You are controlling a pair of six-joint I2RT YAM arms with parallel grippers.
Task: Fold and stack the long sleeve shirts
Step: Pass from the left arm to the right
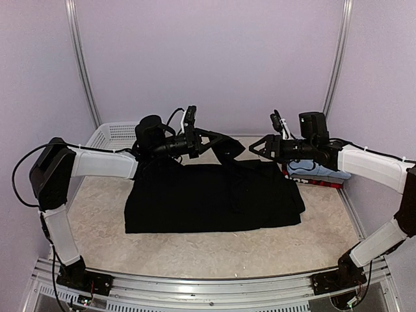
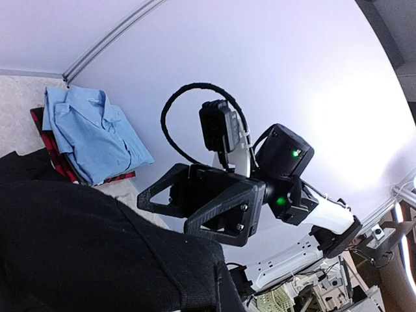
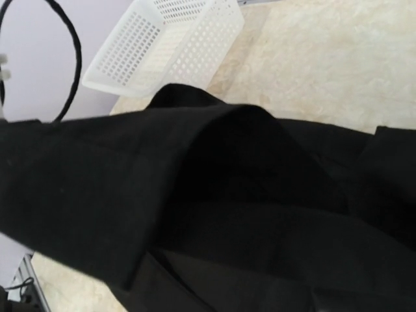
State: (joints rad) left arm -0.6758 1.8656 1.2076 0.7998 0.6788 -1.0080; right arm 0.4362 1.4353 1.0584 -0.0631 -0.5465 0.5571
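Basket (image 1: 110, 135) left; shirt (image 1: 208, 198) centre; stack (image 1: 307, 170) right

The black shirt (image 2: 78, 247) bulks across the lower left, close under my lens. Past it, at the worktop's (image 2: 19, 117) far edge by the wall (image 2: 260, 58), the folded light blue shirt (image 2: 91, 133) lies on the red-and-black shirt (image 2: 62, 168). My right gripper (image 2: 166, 211) hangs above the black cloth, fingertips pointing left, two green lights (image 2: 296, 153) lit behind it
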